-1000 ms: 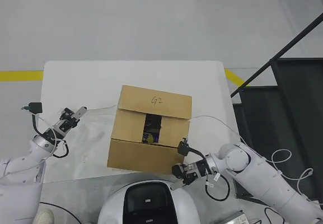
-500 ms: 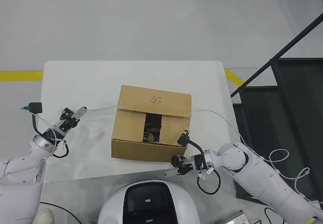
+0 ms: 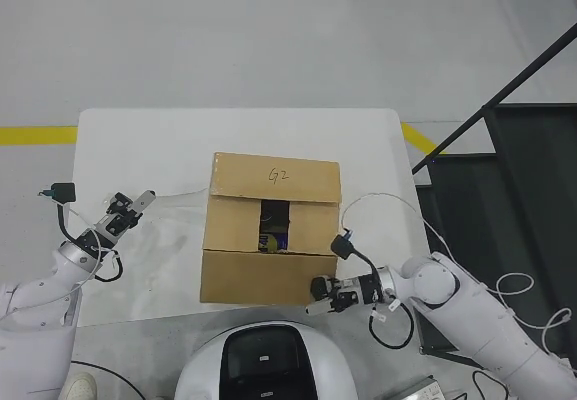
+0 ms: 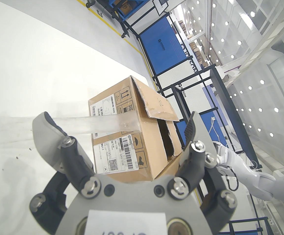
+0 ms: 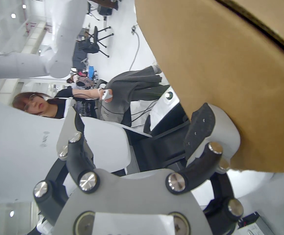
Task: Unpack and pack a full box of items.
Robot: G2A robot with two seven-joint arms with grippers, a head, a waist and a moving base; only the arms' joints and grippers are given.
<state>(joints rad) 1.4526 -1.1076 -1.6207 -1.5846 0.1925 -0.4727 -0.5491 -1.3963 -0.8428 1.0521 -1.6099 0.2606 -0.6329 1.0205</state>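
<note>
The brown cardboard box (image 3: 268, 235) stands upright in the middle of the white table (image 3: 168, 140), its near side close to the table's front edge. Its left and right top flaps are folded inward but do not meet. Through the dark slot between them a few packed items (image 3: 271, 240) show, so the unpacking looks not yet begun. A clear tape strip (image 4: 88, 124) trails from the box's top edge out toward the left gripper (image 4: 117, 116), which suggests the seal is already peeled off. Whether the strip touches that gripper's fingers cannot be made out. The left gripper hangs well apart from the box, jaws spread wide and holding nothing, facing the labelled side as if parked clear of the flaps. The right gripper (image 5: 135, 113) sits at the box's near right corner, also spread wide and empty. The back of one of its fingers (image 5: 217, 128) lies against the opened near flap, beside the box rather than around any part of it. That placement probably serves to push the near flap clear of the opening.
</note>
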